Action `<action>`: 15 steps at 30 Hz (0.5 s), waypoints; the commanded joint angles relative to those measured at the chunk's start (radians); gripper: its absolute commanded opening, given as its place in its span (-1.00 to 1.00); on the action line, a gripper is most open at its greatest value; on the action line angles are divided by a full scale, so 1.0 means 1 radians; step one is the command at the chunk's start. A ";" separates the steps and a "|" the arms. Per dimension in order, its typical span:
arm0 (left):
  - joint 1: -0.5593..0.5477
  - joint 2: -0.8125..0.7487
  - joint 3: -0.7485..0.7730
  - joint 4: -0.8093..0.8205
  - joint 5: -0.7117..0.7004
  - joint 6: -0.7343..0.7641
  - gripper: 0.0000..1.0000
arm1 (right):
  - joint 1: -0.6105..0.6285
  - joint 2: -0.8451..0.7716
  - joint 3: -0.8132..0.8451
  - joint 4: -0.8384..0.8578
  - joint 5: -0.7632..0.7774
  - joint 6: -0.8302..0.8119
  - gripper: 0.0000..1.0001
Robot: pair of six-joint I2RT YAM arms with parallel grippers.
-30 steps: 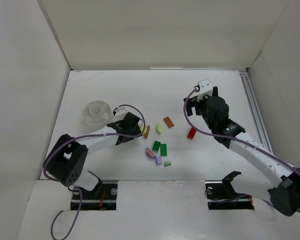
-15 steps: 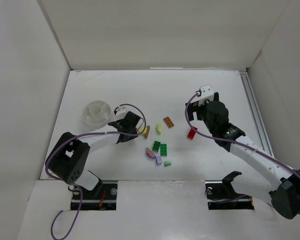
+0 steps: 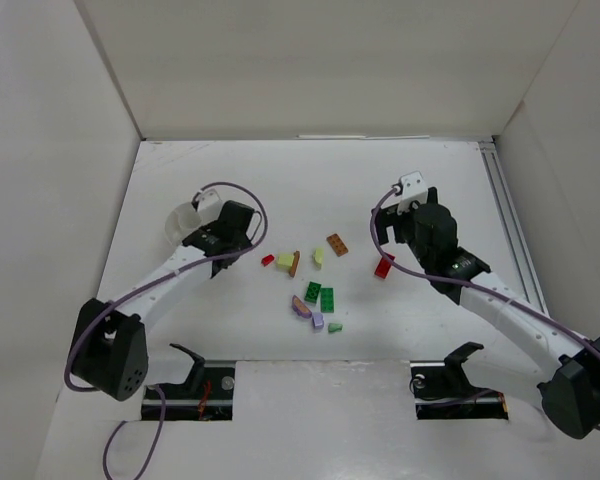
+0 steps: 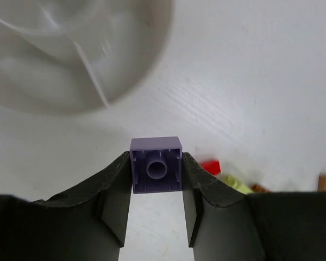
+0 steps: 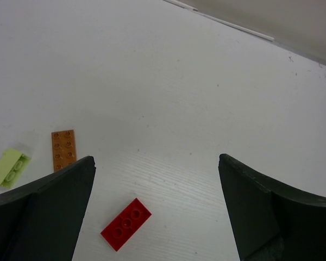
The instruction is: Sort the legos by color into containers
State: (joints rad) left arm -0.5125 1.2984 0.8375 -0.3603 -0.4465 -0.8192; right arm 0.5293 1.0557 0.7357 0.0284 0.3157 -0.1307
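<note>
My left gripper [image 4: 156, 176] is shut on a small purple lego [image 4: 156, 165], held off the table with its hollow underside facing the camera. The translucent white cup [image 4: 70, 49] lies just ahead and to the left; from above the left gripper [image 3: 223, 238] covers part of that cup [image 3: 183, 222]. My right gripper [image 5: 156, 160] stands open and empty above a red lego [image 5: 126, 223], with an orange lego [image 5: 63, 149] and a pale green one [image 5: 10, 166] to its left. Loose legos lie mid-table: small red [image 3: 268, 260], green [image 3: 327, 299], purple [image 3: 301, 307].
White walls enclose the table on the left, back and right. A metal rail [image 3: 510, 225] runs along the right edge. The two arm bases [image 3: 195, 385] sit at the near edge. The red lego [image 3: 383, 266] lies apart from the central cluster.
The left gripper shut on the purple lego beside the cluster, lifted it and carried it up and left to the cup. The right arm barely moved.
</note>
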 commanded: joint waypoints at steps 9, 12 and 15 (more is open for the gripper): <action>0.368 -0.125 0.150 -0.028 -0.127 0.052 -0.33 | -0.006 -0.005 -0.001 0.033 -0.012 -0.012 0.99; 0.492 -0.146 0.141 0.076 -0.048 0.095 -0.30 | -0.015 0.016 0.008 0.033 -0.012 -0.012 0.99; 0.563 -0.126 0.141 0.104 0.000 0.118 -0.30 | -0.015 0.027 0.008 0.033 -0.012 -0.023 0.99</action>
State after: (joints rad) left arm -0.0029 1.1797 0.9516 -0.3145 -0.5007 -0.7502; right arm 0.5228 1.0718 0.7357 0.0292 0.3111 -0.1398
